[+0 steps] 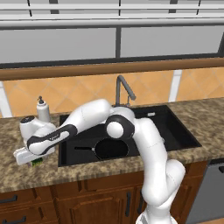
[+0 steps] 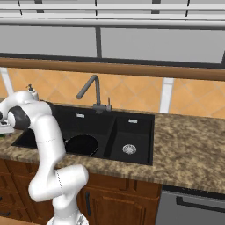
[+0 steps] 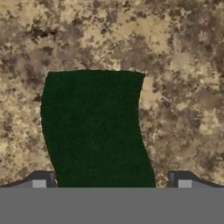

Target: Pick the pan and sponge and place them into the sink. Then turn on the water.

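Two fingertips straddle the sponge [image 3: 96,131] with the gripper [image 3: 111,183] spread wide, nothing grasped; sponge lies flat on the granite counter [image 3: 183,65]. From the left base view the hand is low over the counter left of the sink [image 1: 175,127] (just in front of the soap dispenser [image 1: 42,109]). Pan [image 1: 111,148] sits in the wide basin, handle pointing left.

Claw [image 3: 111,183] spread wide over the sponge [image 3: 96,131], one tip on each side, bare granite desk [image 3: 183,87] all round it. Soap bottle [image 1: 42,109] stands close behind the hand. Pan [image 1: 111,148] occupies the wide sink [image 1: 175,127] basin; narrow basin free.
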You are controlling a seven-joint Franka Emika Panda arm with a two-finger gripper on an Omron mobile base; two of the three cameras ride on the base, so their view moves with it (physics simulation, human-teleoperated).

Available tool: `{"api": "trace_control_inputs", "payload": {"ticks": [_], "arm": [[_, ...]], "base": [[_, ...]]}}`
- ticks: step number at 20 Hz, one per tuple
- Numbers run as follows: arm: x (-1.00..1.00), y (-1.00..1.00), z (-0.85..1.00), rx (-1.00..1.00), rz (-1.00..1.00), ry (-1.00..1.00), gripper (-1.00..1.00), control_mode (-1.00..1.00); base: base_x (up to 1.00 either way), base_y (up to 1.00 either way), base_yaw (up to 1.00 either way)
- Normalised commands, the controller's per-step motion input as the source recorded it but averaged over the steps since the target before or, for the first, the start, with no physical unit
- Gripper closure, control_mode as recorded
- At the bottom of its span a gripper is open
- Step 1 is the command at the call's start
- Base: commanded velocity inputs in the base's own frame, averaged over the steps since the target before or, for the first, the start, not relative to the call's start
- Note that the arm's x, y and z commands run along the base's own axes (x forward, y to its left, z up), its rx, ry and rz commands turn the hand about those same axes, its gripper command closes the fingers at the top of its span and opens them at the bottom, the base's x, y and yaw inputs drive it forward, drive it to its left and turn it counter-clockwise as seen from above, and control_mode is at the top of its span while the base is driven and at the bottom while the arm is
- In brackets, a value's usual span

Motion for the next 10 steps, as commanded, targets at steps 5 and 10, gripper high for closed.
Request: {"api": "trace_control_inputs", "payload": {"ticks": [5,10], "arm": [[0.00,0.00,-0.24,0.00,0.00,0.00,1.00,-1.00],[0.03,0.00,-0.05,0.00,0.00,0.00,1.00,-1.00]], "base": [[0.00,0.00,0.00],[0.00,0.00,0.00]]}}
